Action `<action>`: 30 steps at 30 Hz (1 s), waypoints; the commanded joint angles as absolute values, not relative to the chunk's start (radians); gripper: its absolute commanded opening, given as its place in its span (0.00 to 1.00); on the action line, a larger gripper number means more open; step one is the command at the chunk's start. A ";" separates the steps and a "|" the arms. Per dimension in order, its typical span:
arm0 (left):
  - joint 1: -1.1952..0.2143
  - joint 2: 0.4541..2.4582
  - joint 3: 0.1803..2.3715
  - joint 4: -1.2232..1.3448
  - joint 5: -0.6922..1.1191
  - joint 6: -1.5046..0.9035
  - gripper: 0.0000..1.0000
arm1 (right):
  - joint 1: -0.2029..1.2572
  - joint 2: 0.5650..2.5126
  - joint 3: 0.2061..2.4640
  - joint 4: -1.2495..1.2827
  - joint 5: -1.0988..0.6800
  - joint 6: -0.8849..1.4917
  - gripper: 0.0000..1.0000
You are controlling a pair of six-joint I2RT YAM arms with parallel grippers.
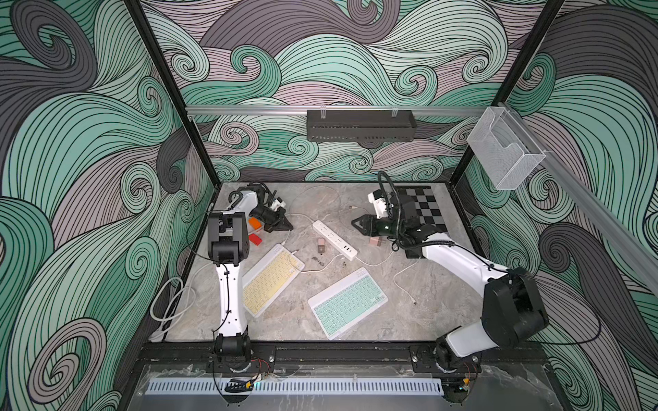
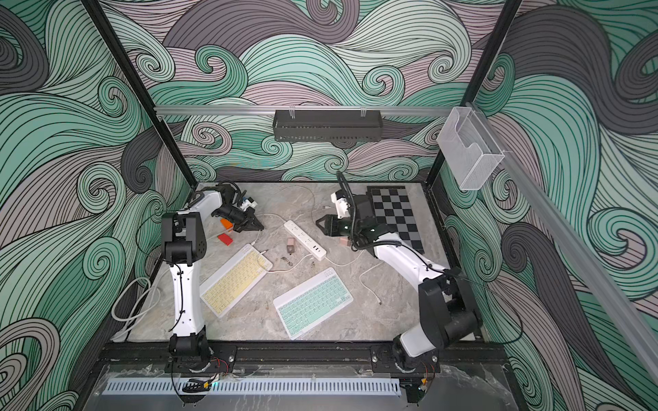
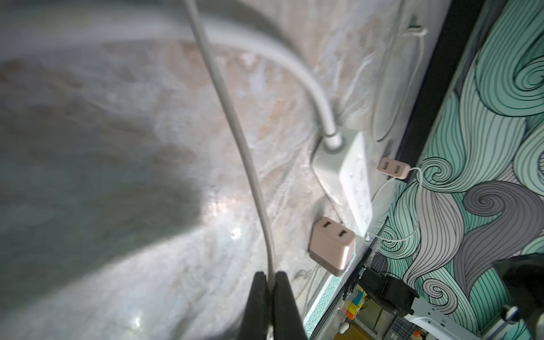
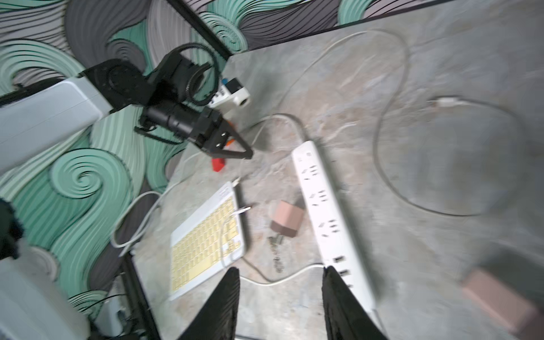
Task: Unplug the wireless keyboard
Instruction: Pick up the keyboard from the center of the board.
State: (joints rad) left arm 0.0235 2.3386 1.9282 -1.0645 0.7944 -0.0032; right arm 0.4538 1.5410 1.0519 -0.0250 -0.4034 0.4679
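A yellow keyboard lies on the marble table, with a mint-green keyboard to its right. A small white plug sits at the yellow keyboard's far corner. A thin white cable rises from it, and my left gripper is shut on that cable just above the table. A second thin cable runs from the white power strip across the yellow keys. My right gripper hovers open beside the strip, holding nothing.
Two pink adapters lie loose on either side of the strip. Orange and red blocks sit by the left arm. A chessboard mat is at the back right. More white cable trails on the right.
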 commanded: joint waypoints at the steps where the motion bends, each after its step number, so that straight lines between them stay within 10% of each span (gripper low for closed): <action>1: 0.012 2.173 1.931 -1.056 0.893 -0.042 0.00 | 0.531 1.634 1.090 0.094 -0.521 0.546 0.52; 18: -0.011 1.928 1.737 -0.719 1.020 -0.348 0.00 | 0.702 2.076 1.443 0.456 -0.447 0.700 0.58; 30: -0.017 1.933 1.712 -0.672 1.025 -0.392 0.00 | 0.733 2.184 1.529 0.467 -0.387 0.764 0.43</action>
